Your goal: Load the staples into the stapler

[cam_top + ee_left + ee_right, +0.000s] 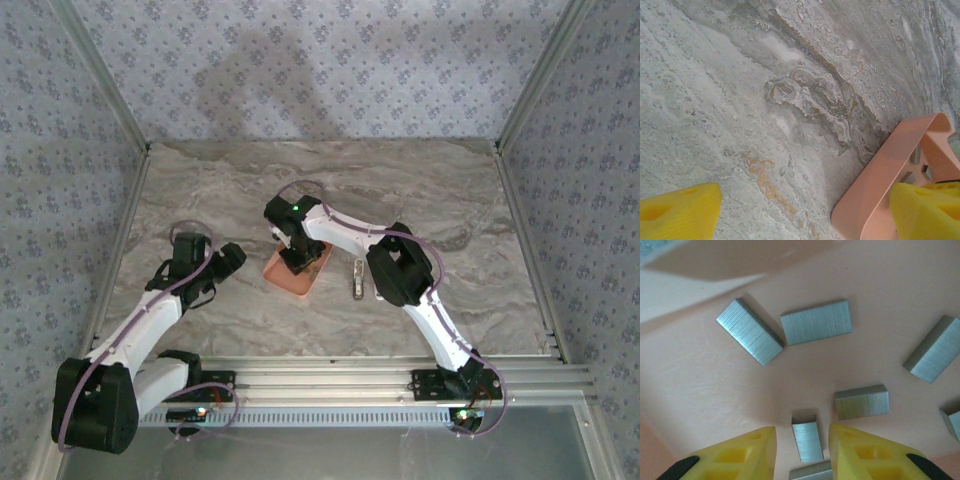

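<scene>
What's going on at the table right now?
The right tool is down inside the salmon-orange rectangular plastic tray, open and straddling one short grey metal staple strip, not yet pinching it. More such strips lie loose around it. The left tool hangs open above the grey marble-patterned table beside the tray, holding nothing. The small silver-grey stapler lies on the table just right of the tray in the top view, untouched.

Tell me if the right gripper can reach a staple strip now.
Probably yes: the right gripper hangs open in the tray with one staple strip between its fingers, nothing covering it.
</scene>
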